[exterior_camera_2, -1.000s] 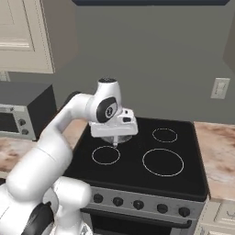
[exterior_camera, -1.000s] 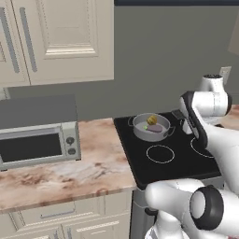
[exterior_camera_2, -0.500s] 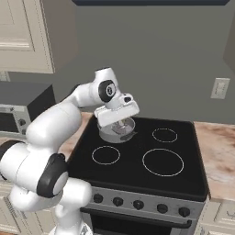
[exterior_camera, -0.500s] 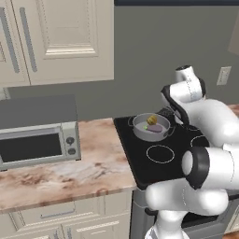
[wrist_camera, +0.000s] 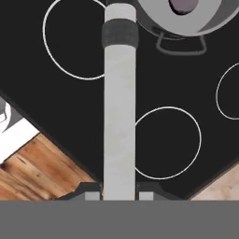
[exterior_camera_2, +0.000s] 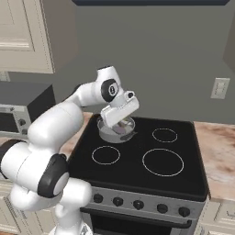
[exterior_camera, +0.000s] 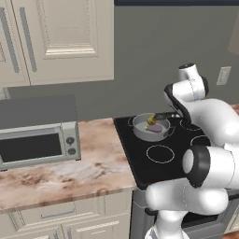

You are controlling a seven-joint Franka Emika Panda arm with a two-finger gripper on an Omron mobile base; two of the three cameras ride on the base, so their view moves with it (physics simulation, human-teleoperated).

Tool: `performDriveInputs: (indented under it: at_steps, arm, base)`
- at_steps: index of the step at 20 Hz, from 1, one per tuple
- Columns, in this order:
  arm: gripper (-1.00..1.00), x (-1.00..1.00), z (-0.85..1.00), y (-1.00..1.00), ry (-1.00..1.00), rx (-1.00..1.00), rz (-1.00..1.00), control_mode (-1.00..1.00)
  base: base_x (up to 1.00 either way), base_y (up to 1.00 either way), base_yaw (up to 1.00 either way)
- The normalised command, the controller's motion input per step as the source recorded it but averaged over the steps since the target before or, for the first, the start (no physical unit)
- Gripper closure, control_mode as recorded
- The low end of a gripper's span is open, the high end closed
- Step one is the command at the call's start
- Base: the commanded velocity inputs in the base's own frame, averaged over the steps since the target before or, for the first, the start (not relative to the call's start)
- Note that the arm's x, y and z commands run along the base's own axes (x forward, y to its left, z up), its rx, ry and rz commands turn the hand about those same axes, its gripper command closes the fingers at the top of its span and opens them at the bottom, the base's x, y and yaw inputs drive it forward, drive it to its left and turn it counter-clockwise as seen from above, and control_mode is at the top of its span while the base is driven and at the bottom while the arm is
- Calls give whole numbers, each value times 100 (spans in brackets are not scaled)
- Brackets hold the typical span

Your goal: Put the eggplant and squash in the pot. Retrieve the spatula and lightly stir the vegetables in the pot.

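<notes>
The grey pot point(exterior_camera: 140, 129) stands on the back left burner of the black stove point(exterior_camera: 161, 163). Inside it lie the purple eggplant point(exterior_camera: 155, 127) and the yellow-green squash point(exterior_camera: 150, 121). My gripper point(wrist_camera: 120, 190) is shut on the spatula point(wrist_camera: 120, 116), whose pale grey handle with a dark band runs up the hand view beside the pot point(wrist_camera: 186, 18). In the right base view my gripper point(exterior_camera_2: 118, 114) hovers just over the pot point(exterior_camera_2: 110, 134). In the left base view the spatula point(exterior_camera: 164, 115) shows as a thin dark bar reaching the pot's right rim. Its blade shows over the pot, by the squash.
A grey microwave point(exterior_camera: 37, 135) sits on the marble counter point(exterior_camera: 70, 172) left of the stove. Cream wall cabinets point(exterior_camera: 60, 42) hang above. Three other burner rings point(exterior_camera_2: 163, 161) are bare. A wall outlet point(exterior_camera_2: 221, 88) is at the right.
My arm has swung from the stove's right side toward the pot, carrying the spatula. The hand now sits a little higher and further back over the pot. The vegetables have not moved.
</notes>
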Motion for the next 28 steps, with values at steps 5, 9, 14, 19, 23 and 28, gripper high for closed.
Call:
performDriveInputs:
  at_steps: [5,9,14,19,23,28]
  arm:
    - [100,87,-10,-5,8,0,10,-100]
    - [100,64,-1,-17,3,0,3,-100]
    - [100,44,-5,-23,4,0,0,-100]
    - [100,16,-26,-5,7,0,0,-100]
    - [100,21,-47,0,12,0,0,-100]
    - [100,5,-46,0,13,0,0,-100]
  base:
    - [0,0,0]
    - [0,0,0]
    - [0,0,0]
    - [0,0,0]
    - [0,0,0]
    - [0,0,0]
